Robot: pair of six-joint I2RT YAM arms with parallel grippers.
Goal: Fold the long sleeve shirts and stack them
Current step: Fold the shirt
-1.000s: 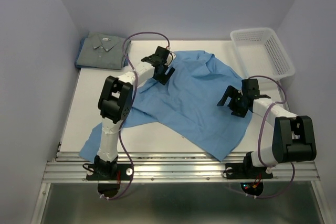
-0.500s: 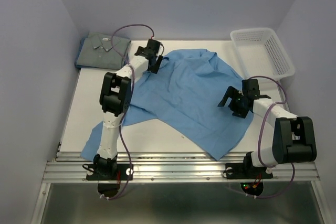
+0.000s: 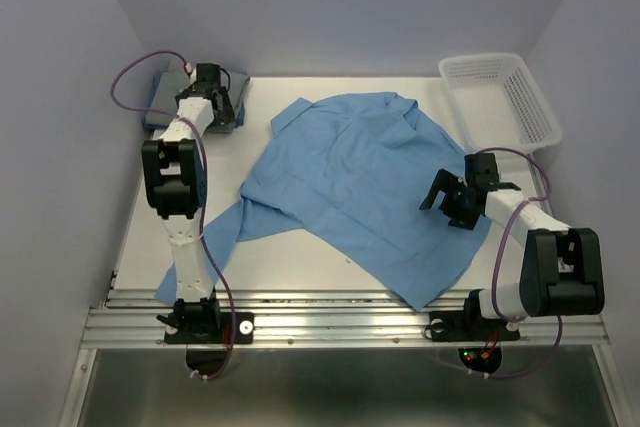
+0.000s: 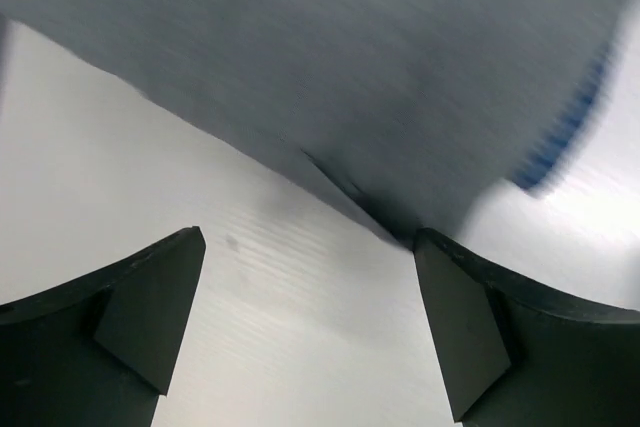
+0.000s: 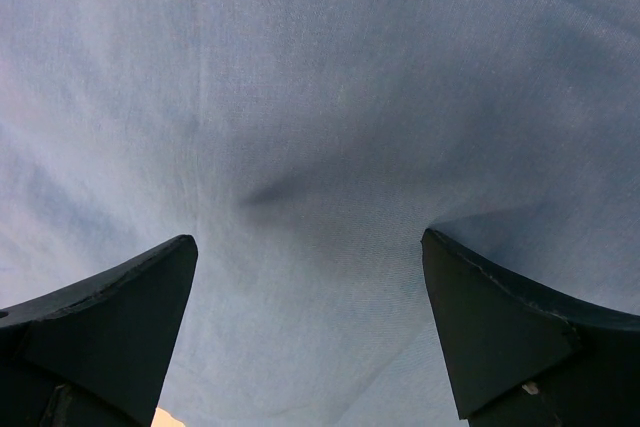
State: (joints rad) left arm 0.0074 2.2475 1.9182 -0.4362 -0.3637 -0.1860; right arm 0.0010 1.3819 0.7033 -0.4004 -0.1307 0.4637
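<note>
Left tool (image 3: 213,105) out at far left corner of table (image 3: 290,255), above folded grey-blue shirt (image 4: 350,77). Jaws spread as wide as they go, nothing between them. Wrist view blurred: shirt's near edge just ahead of the fingers, bare table under them. Right-hand fingertip (image 4: 440,257) close against the cloth fold; touching or not, cannot tell.

Grey-blue shirt mostly hidden under the arm in the overhead view; only its left and right parts showing, tight in the far left corner.

Sky-blue shirt (image 3: 350,177) lying open and rumpled across middle of table, collar toward far edge, one sleeve trailing down to near left corner, lowest corner of cloth reaching near edge right of centre.

Right tool (image 3: 447,205) over right side of sky-blue shirt, toward right edge of table. Jaws wide apart, gripping nothing. Wrist view full of blue cloth between the fingers, one small dark crease in it. Resting on cloth or just above: cannot tell.

White mesh basket (image 3: 527,107) at far right corner, apart from both shirts.
</note>
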